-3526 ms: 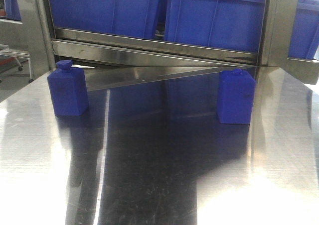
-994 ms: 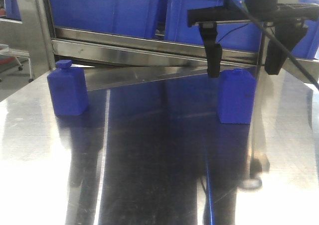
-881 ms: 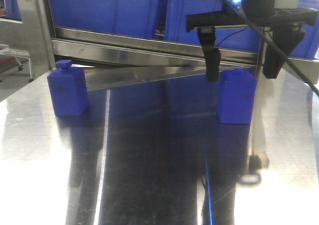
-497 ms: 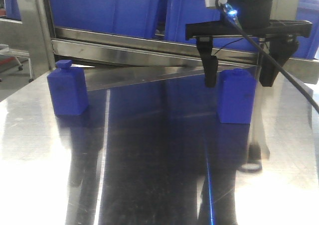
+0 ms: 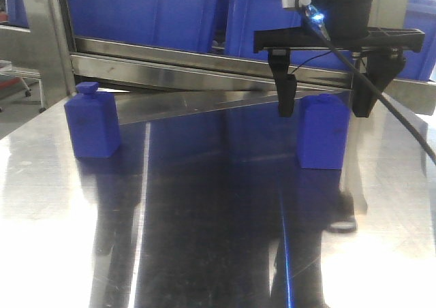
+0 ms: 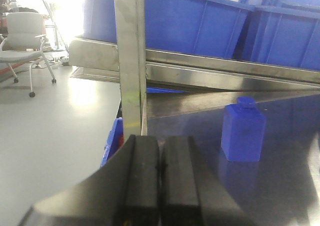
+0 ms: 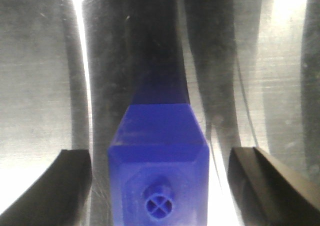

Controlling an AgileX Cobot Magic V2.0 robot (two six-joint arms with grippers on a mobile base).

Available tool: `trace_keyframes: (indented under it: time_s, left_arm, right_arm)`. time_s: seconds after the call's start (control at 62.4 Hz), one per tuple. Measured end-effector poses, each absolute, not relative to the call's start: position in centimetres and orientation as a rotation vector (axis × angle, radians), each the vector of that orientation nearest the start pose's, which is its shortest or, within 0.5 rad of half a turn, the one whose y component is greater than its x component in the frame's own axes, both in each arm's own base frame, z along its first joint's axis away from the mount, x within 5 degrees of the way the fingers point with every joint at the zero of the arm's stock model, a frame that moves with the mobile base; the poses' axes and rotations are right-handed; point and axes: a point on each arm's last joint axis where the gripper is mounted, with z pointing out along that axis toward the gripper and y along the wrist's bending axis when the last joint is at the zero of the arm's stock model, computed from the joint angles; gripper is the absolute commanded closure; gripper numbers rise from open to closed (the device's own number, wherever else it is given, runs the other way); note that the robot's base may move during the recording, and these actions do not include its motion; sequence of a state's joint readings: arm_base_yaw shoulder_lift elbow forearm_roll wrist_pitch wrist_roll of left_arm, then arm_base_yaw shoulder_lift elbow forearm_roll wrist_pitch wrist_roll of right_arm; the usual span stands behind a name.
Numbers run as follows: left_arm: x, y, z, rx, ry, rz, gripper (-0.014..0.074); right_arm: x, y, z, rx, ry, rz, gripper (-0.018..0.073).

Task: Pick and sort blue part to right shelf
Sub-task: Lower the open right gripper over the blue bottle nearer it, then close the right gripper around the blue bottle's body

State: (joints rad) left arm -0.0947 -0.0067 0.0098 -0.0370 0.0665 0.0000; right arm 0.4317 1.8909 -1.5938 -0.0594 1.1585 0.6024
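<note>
- Two parts stand on the table (image 5: pixel 204 240) in the front view: the left part (image 5: pixel 93 125), and the right part (image 5: pixel 323 141) under our right gripper (image 5: pixel 323 110), its jaws apart.
- Left wrist view: our left gripper (image 6: pixel 159 171) is pressed together and empty, the left part near.
- Right wrist view: the fingers (image 7: pixel 70 178) flank the right part without touching it. We judge this the approach; next, descend and close. We read no writing.

Chair (image 6: pixel 22 33): white office chair on castors.
Floor (image 6: pixel 55 151): pale grey, glossy, around the chair.
Light: strong white glare (image 6: pixel 62 8) above and right of the chair.
</note>
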Motion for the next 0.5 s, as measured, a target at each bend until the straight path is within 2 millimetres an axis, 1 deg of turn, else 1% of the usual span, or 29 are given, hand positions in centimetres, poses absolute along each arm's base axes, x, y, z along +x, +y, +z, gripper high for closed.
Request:
trace_keyframes:
  time_s: [0.224,0.497]
  left_arm:
    - [5.61,-0.56,20.42,0.047,1.553,-0.106,0.0472]
    - [5.61,-0.56,20.42,0.047,1.553,-0.106,0.0472]
  right_arm:
    - [35.97,16.03,25.92,0.227,2.926,0.077,-0.0063]
    - [36.19,16.49,24.96,0.205,2.944,0.065,-0.0063]
